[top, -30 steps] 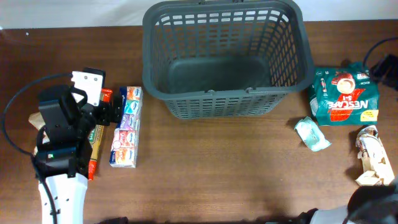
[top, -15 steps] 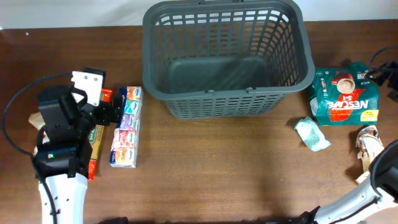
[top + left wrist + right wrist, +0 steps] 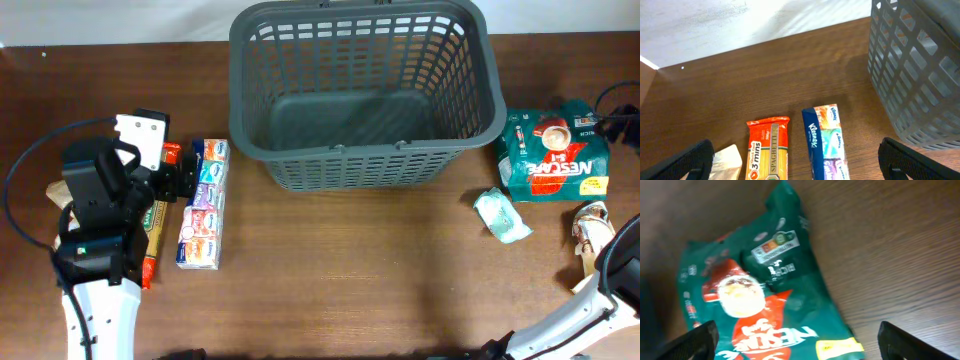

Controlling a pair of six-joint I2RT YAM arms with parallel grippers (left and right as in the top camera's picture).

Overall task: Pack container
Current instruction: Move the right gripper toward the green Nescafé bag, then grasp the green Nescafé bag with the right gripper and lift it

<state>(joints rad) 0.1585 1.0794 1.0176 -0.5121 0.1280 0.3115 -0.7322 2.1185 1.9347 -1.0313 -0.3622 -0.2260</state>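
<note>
Two hands, both empty.

Overhead: we see the basket (image 3: 360, 168) upright at the far middle of the bench (image 3: 350, 280), with nothing on its floor. At near left, the left hand (image 3: 185, 180) hangs over a tissue pack (image 3: 203, 203), and a spaghetti packet (image 3: 152, 235) lies just beside that. A coffee bag (image 3: 553, 152) lies near the basket's right wall, with a small pale green packet (image 3: 501, 216) in front of it. We can make out the right hand at the right edge, beside the coffee bag.

Left wrist: its fingers (image 3: 692, 160) are spread wide at the lower corners and grip nothing. The tissue pack (image 3: 826, 142) and spaghetti packet (image 3: 768, 150) lie flat below. The basket wall (image 3: 910, 75) is at the right.

Right wrist: the right hand (image 3: 802, 340) is spread wide above the coffee bag (image 3: 760, 295). As far as we can tell it is not touching the bag.

Handling, our judgement:
- The basket looks stiff and light while empty.
- It may slide on the smooth wood if knocked.
- The rolled rim is the soundest place to hold it, since the slots in the wall could catch a fingertip.
- It is probably better left where it stands and loaded through the open top.
</note>
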